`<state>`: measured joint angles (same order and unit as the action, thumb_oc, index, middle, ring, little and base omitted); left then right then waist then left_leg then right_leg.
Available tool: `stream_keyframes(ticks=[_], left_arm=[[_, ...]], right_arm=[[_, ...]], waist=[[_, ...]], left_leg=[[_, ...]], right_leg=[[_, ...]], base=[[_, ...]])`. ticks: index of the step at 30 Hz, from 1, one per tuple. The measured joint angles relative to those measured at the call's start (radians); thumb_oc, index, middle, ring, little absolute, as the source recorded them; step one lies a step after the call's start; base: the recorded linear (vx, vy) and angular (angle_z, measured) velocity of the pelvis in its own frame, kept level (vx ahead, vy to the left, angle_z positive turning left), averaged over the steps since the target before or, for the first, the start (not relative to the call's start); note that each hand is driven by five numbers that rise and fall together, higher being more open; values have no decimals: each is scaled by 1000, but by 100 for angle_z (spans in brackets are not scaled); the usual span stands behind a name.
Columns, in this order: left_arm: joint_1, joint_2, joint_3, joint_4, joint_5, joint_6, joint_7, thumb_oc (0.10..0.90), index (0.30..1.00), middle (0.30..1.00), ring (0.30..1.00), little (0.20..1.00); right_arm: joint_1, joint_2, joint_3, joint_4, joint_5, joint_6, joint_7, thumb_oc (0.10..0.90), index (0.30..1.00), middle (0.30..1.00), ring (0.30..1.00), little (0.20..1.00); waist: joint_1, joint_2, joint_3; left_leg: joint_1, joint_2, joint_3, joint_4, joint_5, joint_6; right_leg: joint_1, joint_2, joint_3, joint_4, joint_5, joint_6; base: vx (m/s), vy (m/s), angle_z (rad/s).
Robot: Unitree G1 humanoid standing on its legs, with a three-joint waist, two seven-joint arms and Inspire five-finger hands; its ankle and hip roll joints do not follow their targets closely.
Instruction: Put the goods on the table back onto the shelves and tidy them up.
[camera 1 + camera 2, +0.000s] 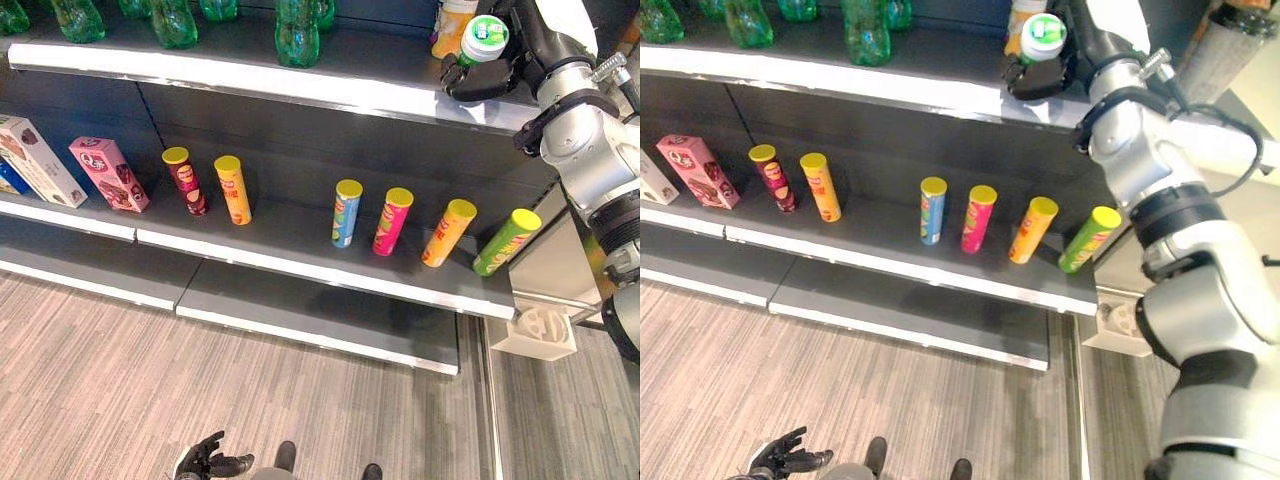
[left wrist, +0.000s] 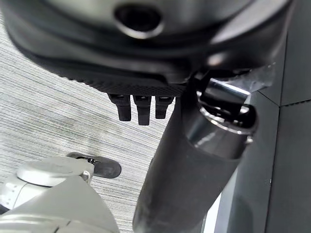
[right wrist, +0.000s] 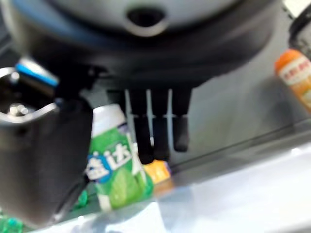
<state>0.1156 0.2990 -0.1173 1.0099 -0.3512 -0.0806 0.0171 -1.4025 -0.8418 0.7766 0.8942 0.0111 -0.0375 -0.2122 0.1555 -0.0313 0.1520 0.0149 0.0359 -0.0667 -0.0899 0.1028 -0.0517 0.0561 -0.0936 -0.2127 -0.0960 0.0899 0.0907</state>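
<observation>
- The right hand (image 1: 483, 78) is up at the front edge of the top dark shelf (image 1: 300, 85), its fingers and thumb curled round a small green-and-white plastic bottle with a white cap (image 3: 114, 165).
- That bottle is upright at the shelf lip, just beside an orange-labelled bottle (image 1: 452, 32) standing behind it.
- Judging by its size and smooth plastic wall, the bottle is light, stiff and somewhat slippery; its narrow base could make it topple when let go.
- The best hold looks to be round the body below the cap, as it is now.
- The left hand (image 1: 208, 461) hangs low over the grey floor, fingers loosely spread and holding nothing.
- Tall yellow-lidded cans (image 1: 346, 213) stand upright on the middle shelf.
</observation>
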Motion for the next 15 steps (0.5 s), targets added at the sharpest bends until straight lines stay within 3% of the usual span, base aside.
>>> stream_keyframes(ticks=[15], left_arm=[[3, 0, -1, 3, 0, 0, 18, 800, 900, 900, 900, 900]], right_arm=[[0, 10, 1, 6, -3, 0, 1, 400, 300, 300, 300, 300]], waist=[[5, 0, -7]], left_leg=[[-8, -1, -19, 0, 3, -4]], right_leg=[[0, 0, -15, 0, 0, 0]], base=[[0, 2, 1]])
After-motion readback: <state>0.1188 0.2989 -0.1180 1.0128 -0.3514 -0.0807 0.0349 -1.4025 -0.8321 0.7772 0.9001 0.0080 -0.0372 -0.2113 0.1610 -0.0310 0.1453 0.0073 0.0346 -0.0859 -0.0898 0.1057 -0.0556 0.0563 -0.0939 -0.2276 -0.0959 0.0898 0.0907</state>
